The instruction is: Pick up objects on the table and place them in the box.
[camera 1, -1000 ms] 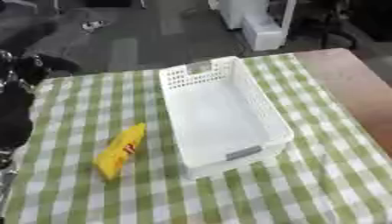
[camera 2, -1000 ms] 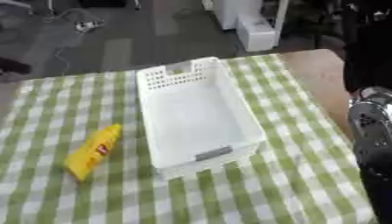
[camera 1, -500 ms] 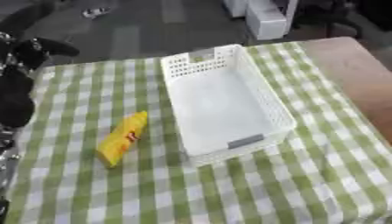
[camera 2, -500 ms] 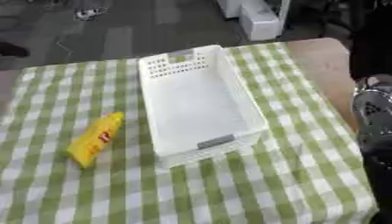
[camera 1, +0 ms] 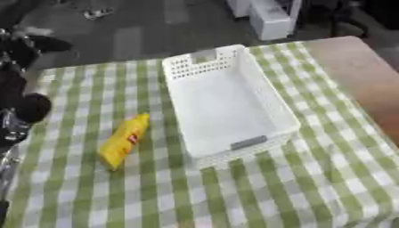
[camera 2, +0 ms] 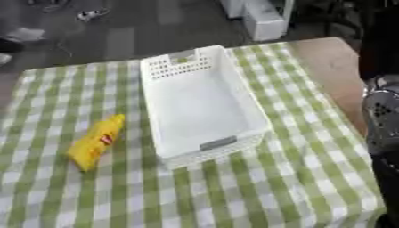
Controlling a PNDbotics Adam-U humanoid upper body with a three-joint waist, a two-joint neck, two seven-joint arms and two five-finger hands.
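A yellow packet [camera 1: 124,139] with a red mark lies flat on the green-and-white checked cloth, just left of the box. The box, a white plastic basket [camera 1: 228,104] with perforated walls, stands in the middle of the table with nothing inside. Black and silver parts of my left arm [camera 1: 22,104] show at the left edge of the left eye view, well apart from the packet. Part of my right arm [camera 2: 382,116] shows at the right edge of the right eye view. Of my hands, only the left can be made out, in the left eye view.
The bare brown table top [camera 1: 366,78] shows beyond the cloth on the right. Behind the table lie a grey floor and a white cabinet [camera 1: 269,18]. Checked cloth [camera 1: 273,191] stretches in front of the basket.
The whole picture has shifted and tilted a little, so the camera has moved. The packet and the basket keep their places relative to each other.
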